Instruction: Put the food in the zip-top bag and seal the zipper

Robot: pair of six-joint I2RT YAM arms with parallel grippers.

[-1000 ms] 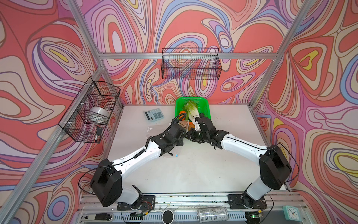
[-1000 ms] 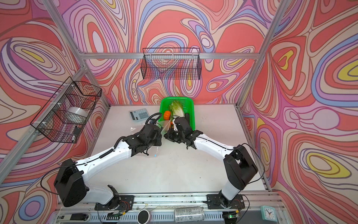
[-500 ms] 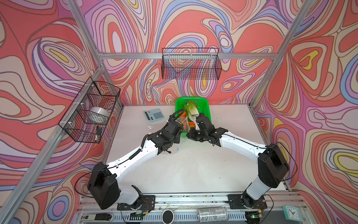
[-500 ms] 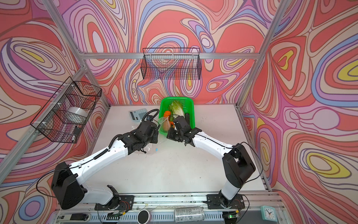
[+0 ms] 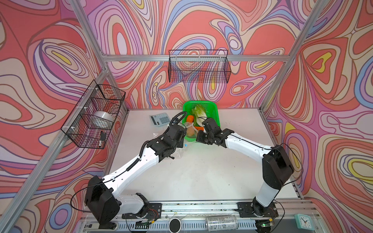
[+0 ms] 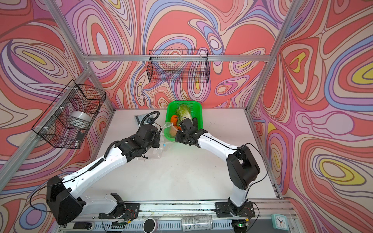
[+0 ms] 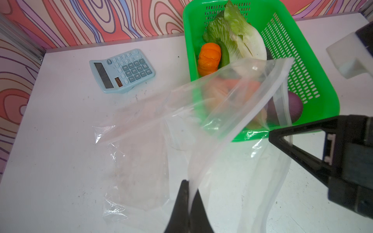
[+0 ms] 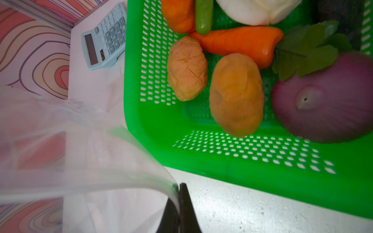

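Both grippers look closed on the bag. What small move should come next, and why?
Probably ease the two grippers apart to spread the mouth of the zip-top bag. The left gripper and right gripper are each shut on an edge of it; its mouth sags partly open beside the green basket, and the potatoes and other food lie in the basket, not in the bag.

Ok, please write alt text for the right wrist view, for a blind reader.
The right gripper is shut on the edge of a clear bag, beside a green basket holding two potatoes, a carrot and a purple onion.
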